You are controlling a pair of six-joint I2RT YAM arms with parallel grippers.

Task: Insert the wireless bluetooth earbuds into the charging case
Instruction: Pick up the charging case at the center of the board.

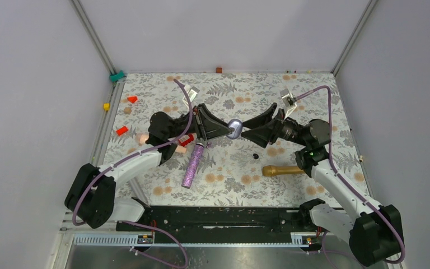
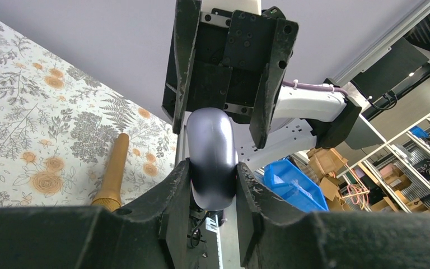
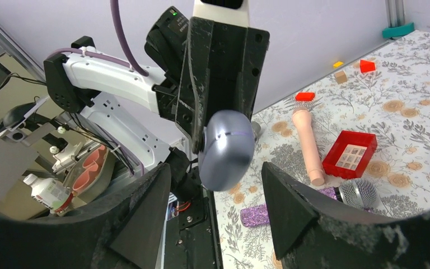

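Lilac-grey plastic charging case (image 1: 234,128) hangs above mid-table, pinched at its near end by the left gripper (image 1: 225,131), fingers closed tight on both flanks; in the top view its long axis runs crosswise to the line between the grippers, roughly front to back; the right gripper faces it head-on, fingers spread wide, straddling the far side with no clear grip; lid looks shut, seam line shows in the right wrist view; one earbud (image 1: 255,155), tiny and black, lies on the table (image 1: 229,188) below the case and toward the near edge, on the right arm's side, near the gold microphone (image 1: 283,170); a second one not spotted; judgement: the right gripper is nearer and free, so lid-opening or bud-fetching falls to it; the bud sits down and back from its tips.
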